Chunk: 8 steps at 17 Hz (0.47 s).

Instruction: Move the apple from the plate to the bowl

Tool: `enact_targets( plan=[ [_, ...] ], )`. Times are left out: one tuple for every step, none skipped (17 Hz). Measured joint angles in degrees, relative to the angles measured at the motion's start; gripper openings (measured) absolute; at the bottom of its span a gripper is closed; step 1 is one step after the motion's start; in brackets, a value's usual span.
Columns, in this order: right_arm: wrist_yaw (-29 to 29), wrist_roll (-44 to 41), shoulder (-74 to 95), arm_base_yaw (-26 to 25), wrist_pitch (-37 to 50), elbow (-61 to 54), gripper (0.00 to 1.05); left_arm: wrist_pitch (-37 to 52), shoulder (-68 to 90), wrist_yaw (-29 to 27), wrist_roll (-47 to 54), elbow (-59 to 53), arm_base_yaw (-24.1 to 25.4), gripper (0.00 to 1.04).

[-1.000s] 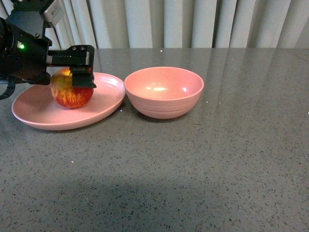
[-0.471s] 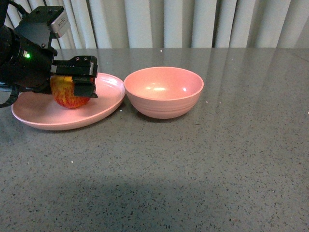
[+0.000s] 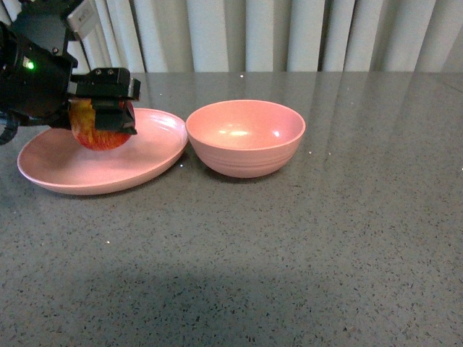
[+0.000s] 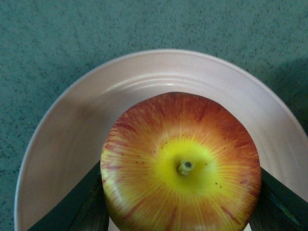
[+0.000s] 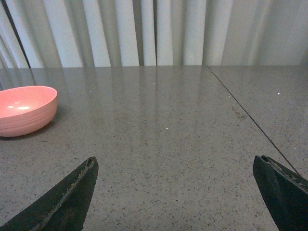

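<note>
My left gripper (image 3: pixel 108 108) is shut on the red, yellow-streaked apple (image 3: pixel 95 130) and holds it just above the wide pink plate (image 3: pixel 155 152) at the left. In the left wrist view the apple (image 4: pixel 180 166) fills the space between the dark fingers (image 4: pixel 72 207), with the plate (image 4: pixel 72 130) below it. The deep pink bowl (image 3: pixel 246 137) stands right of the plate, empty; it also shows in the right wrist view (image 5: pixel 24 109). My right gripper (image 5: pixel 185 185) is open and empty over bare table, right of the bowl, out of the front view.
The grey speckled table (image 3: pixel 289 253) stretches in front and to the right. White curtains (image 3: pixel 289 36) hang along the table's far edge. A seam (image 5: pixel 250 120) runs across the tabletop in the right wrist view.
My left gripper closed on the apple, then rose a little. The apple has come up off the plate.
</note>
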Motion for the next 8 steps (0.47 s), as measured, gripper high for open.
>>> enact_targets(
  plan=[
    [0.0,0.0,0.0,0.0,0.0,0.0,0.98,-0.1,-1.1,-0.2,0.0,0.1,0.0,0.69],
    [0.0,0.0,0.0,0.0,0.0,0.0,0.98,-0.6,-2.4,-0.3,0.1,0.3,0.0,0.69],
    [0.0,0.0,0.0,0.0,0.0,0.0,0.98,-1.1,-3.6,-0.4,0.2,0.5,-0.1,0.69],
    [0.0,0.0,0.0,0.0,0.0,0.0,0.98,-1.5,-4.9,-0.5,0.3,1.2,-0.4,0.69],
    [0.0,0.0,0.0,0.0,0.0,0.0,0.98,-1.9,-5.7,-0.6,0.3,1.7,-0.7,0.69],
    [0.0,0.0,0.0,0.0,0.0,0.0,0.98,-2.3,-6.9,-0.6,0.3,2.4,-1.2,0.69],
    [0.0,0.0,0.0,0.0,0.0,0.0,0.98,-2.6,-8.1,-0.6,0.4,3.1,-2.0,0.69],
    [0.0,0.0,0.0,0.0,0.0,0.0,0.98,-3.8,-12.5,-0.9,0.5,6.1,-6.4,0.69]
  ],
)
